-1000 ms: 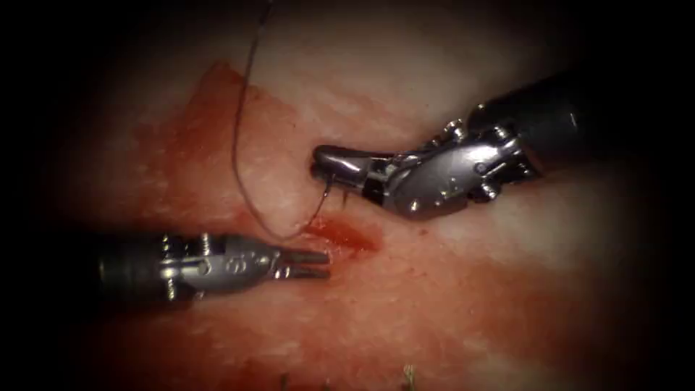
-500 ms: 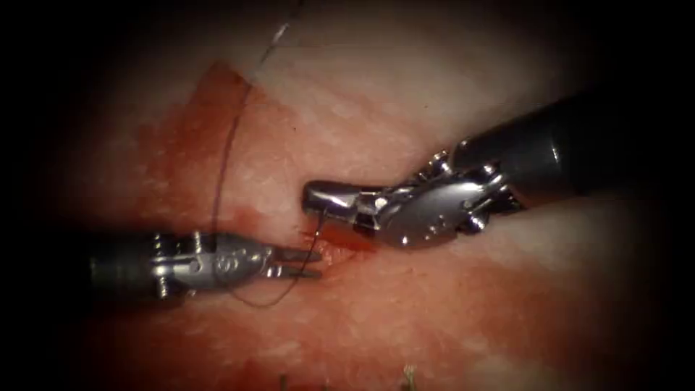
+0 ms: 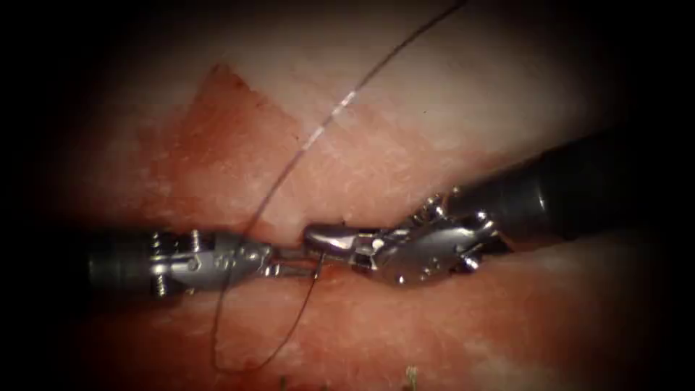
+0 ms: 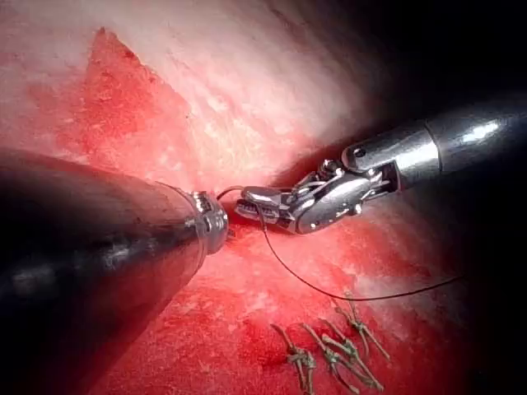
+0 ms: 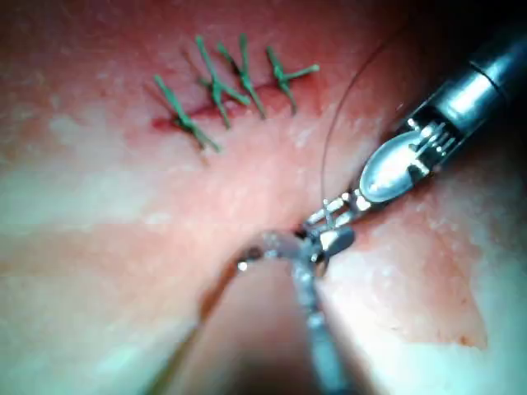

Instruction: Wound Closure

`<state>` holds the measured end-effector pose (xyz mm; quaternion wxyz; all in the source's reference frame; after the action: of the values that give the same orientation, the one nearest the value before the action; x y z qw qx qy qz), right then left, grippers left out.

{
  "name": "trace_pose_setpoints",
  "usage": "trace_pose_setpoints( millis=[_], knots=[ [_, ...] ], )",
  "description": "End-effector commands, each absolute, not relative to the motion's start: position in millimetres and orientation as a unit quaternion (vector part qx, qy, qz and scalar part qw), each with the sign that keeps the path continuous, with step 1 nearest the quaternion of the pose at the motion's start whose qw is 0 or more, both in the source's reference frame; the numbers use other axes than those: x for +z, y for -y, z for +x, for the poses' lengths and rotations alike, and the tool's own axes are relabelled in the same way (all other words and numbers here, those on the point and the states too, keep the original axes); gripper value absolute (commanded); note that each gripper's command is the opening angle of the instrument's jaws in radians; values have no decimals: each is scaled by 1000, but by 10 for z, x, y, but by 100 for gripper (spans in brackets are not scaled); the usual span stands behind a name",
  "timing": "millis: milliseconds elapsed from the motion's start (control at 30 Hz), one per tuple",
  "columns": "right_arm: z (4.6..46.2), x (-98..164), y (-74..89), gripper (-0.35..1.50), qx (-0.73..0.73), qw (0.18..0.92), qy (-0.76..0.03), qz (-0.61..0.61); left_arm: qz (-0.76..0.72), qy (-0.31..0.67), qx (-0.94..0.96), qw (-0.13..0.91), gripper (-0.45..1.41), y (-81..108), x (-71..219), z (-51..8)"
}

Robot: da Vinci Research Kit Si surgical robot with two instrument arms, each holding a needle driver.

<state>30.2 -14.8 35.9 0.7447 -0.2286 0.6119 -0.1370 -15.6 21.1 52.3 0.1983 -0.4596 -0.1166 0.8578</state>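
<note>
Two tools meet tip to tip over the cut (image 3: 326, 269) in the tissue (image 3: 405, 145). The right tool (image 3: 318, 237) enters from the right with its jaws pressed together on something at the cut (most likely the needle, though its curve cannot be made out here, nor whether it sits in the tissue). The left tool (image 3: 300, 262) lies level from the left, its slim jaws slightly parted and empty, touching or just beside the right one's tip. The thread (image 3: 329, 122) runs from the upper right down across the left tool's wrist, loops below that tool, then rises to the tips. Red fluid (image 3: 217, 145) stains the tissue. Finished stitches (image 4: 329, 354) sit nearby. Risk, as a judgement: the slack loop could snag on the left tool's wrist, and a loose grip could let the needle slip.
</note>
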Motion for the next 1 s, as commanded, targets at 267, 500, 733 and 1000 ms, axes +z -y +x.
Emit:
trace_pose_setpoints(
  millis=[267, 500, 733, 1000],
  knots=[
    [306, 372, 164, -35, -127, 751, -613, -209, -457, 118, 859, 198, -20, -207, 529, -162],
    [306, 378, 173, -35, -102, 761, -617, -173, -457, 118, 859, 198, -20, -207, 529, -162],
    [304, 384, 177, -35, -78, 769, -616, -151, -456, 120, 860, 196, -23, -206, 529, -161],
    [303, 386, 177, -35, -49, 775, -616, -128, -456, 120, 860, 196, -23, -206, 529, -160]
  ],
)
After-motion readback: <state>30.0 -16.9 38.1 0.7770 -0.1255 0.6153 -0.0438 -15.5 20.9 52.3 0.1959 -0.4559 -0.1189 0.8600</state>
